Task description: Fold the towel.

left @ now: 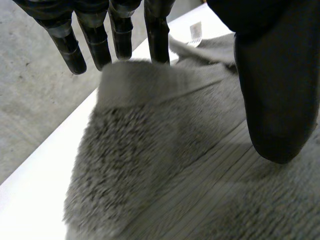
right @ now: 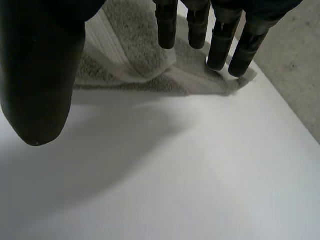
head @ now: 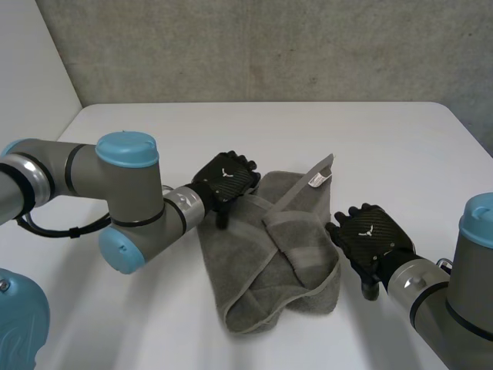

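Observation:
A grey towel [head: 273, 254] lies crumpled and partly folded on the white table [head: 370, 146], with a white label [head: 316, 180] at its far corner. My left hand [head: 225, 183] hovers over the towel's left far edge, open, fingers [left: 120, 35] straight above the grey pile [left: 150, 165], holding nothing. My right hand [head: 368, 239] is at the towel's right edge, open too. In the right wrist view its fingers [right: 220, 45] point at a folded towel border [right: 150, 70], with bare table under the palm.
A grey wall [head: 269, 46] rises behind the table's far edge. The table's front right edge lies close beside my right arm [head: 454, 301]. My left arm [head: 115, 200] stretches across the table's left part.

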Controlling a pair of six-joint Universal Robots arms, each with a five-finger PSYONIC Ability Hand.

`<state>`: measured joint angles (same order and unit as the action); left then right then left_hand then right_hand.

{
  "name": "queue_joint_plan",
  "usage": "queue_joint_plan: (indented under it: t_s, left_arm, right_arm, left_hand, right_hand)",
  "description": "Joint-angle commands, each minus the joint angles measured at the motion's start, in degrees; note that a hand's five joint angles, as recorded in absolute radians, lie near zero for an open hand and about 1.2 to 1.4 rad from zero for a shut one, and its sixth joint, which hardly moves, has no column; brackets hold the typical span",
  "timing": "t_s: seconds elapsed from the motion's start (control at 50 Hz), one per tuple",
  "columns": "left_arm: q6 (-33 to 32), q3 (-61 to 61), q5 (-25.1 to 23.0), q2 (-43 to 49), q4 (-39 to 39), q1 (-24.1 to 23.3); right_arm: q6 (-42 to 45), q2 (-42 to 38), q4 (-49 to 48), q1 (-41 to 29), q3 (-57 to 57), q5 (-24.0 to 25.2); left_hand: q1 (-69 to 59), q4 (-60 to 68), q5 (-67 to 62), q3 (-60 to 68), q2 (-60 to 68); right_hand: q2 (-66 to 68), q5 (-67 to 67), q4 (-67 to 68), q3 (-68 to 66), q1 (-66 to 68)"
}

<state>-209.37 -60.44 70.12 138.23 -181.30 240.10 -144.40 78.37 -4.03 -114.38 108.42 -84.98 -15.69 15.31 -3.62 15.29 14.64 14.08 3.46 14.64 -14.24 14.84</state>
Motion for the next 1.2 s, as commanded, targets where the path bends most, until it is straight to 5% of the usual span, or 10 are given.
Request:
queue_joint_plan:
  t_s: [0.02, 0.22, 0.26, 0.36, 0.4, 0.52, 0.66, 0.9, 1.02, 1.2]
  left_arm:
    - [-0.86, 1.11, 1.34, 1.16, 0.07, 0.02]
    - [-0.95, 3.67, 1.08, 3.01, 3.58, -0.07]
    - [-0.86, 4.72, 0.9, 3.54, 5.16, -0.07]
    - [-0.86, 4.55, 0.64, 2.84, 5.96, -0.33]
    - [-0.86, 4.28, 0.64, 2.05, 5.96, -0.51]
    - [-0.07, 2.27, 0.72, -3.39, 6.04, -0.16]
    - [3.18, -0.2, 0.81, -11.49, 5.78, 2.56]
    - [24.6, -5.72, 0.46, -28.69, 5.17, 11.87]
    - [32.44, -13.8, -2.52, -34.51, 3.67, 16.97]
    - [33.85, -23.93, -7.45, -36.1, 2.53, 19.18]
  right_arm:
    - [0.0, 1.43, 0.34, -0.66, 0.91, 3.23]
    - [0.0, 0.64, 0.25, -1.28, 1.26, 3.94]
    - [0.0, 0.11, 0.08, -1.37, 1.26, 3.94]
    - [0.0, -2.35, -0.54, -1.37, 1.0, 4.29]
    - [0.0, -4.88, -0.89, -1.46, 0.3, 4.82]
    - [-0.09, -7.79, -0.1, -2.16, -2.77, 6.14]
    - [-3.24, -3.69, 3.58, -2.16, -8.74, 6.31]
    - [-10.2, 9.25, 20.26, 0.29, -26.67, 11.58]
    - [-7.83, 9.87, 30.66, 4.96, -31.7, 12.2]
    - [2.55, 2.51, 38.48, 6.1, -37.22, 11.94]
  left_hand:
    - [0.27, 0.11, -1.81, 0.13, 0.78]
    - [-14.88, 15.26, -16.95, 15.27, 15.93]
    - [-35.47, 35.84, -37.54, 35.86, 36.51]
    - [-59.22, 59.6, -61.29, 59.61, 60.27]
    - [-64.26, 64.64, -66.33, 64.66, 65.31]
    - [-64.31, 64.69, -66.38, 64.71, 65.36]
    - [-64.31, 64.69, -66.38, 64.71, 65.36]
    - [-64.31, 64.69, -66.38, 64.71, 65.36]
    - [-64.31, 64.69, -66.38, 64.71, 65.36]
    - [-64.31, 64.69, -66.38, 64.71, 65.36]
  right_hand:
    - [0.89, 1.5, 0.32, -0.72, 0.13]
    - [0.89, 1.5, 0.32, -0.72, 0.13]
    - [1.05, 1.67, 0.49, -0.89, 0.29]
    - [5.59, 6.21, 5.03, -5.43, 4.83]
    - [24.83, 25.44, 24.26, -24.66, 24.07]
    - [65.88, 66.49, 65.31, -65.71, 65.12]
    - [65.92, 66.54, 65.36, -65.76, 65.16]
    - [65.92, 66.54, 65.36, -65.76, 65.16]
    - [65.92, 66.54, 65.36, -65.76, 65.16]
    - [65.92, 66.54, 65.36, -65.76, 65.16]
